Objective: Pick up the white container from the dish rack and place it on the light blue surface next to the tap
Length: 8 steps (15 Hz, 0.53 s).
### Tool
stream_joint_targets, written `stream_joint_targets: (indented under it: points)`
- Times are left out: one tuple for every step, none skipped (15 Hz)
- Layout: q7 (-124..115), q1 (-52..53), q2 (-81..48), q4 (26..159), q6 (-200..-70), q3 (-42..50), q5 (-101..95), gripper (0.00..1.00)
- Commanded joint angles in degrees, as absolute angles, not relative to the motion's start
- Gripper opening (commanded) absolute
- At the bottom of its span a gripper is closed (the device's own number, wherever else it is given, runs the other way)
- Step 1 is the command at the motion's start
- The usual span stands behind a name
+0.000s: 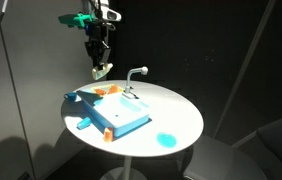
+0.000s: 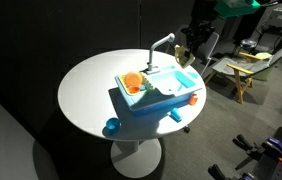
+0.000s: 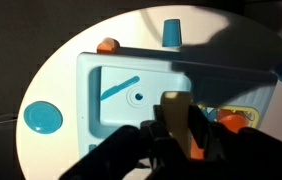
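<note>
My gripper (image 1: pixel 101 62) hangs high above the table, shut on the white container (image 1: pixel 101 71), which sticks out below the fingers. From the wrist, the container (image 3: pixel 174 106) looks cream-coloured between the dark fingers of the gripper (image 3: pixel 178 128). Under it lies the light blue surface (image 3: pixel 101 125) with its sunken basin. The yellow dish rack (image 3: pixel 233 120) sits at one end of it, showing in both exterior views (image 1: pixel 107 92) (image 2: pixel 133 83). The grey-white tap (image 1: pixel 136 73) (image 2: pixel 161 44) stands at the unit's edge, close to the gripper (image 2: pixel 188 48).
The blue unit (image 2: pixel 161 100) rests on a round white table (image 1: pixel 171 110) with dark surroundings. A bright blue disc (image 3: pixel 41 117) (image 1: pixel 166 140) lies on the table beside the unit. A small orange cup (image 3: pixel 106 46) and a blue cup (image 3: pixel 171 32) sit at its rim.
</note>
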<state>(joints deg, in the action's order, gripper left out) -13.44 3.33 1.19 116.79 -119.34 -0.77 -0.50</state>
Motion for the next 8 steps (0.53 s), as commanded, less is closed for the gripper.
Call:
stream_joint_targets:
  points:
    - [-13.58,1.39,3.96,119.30,-120.55,-0.10,1.84,0.08]
    - [-13.61,0.83,4.15,119.41,-120.77,0.22,2.36,0.08]
    - [-13.64,0.35,4.23,119.49,-121.05,0.50,2.64,0.08]
    - [-13.65,-0.15,4.28,119.53,-121.30,0.83,2.99,0.08]
    - [-13.75,-0.56,4.33,119.62,-121.59,1.15,3.22,0.08]
    - [-13.87,-0.97,4.41,119.75,-121.89,1.41,3.34,0.08]
    - [-13.93,-1.35,4.44,119.90,-122.20,1.68,3.56,0.08]
    - [-13.98,-1.69,4.45,120.06,-122.57,1.96,3.68,0.08]
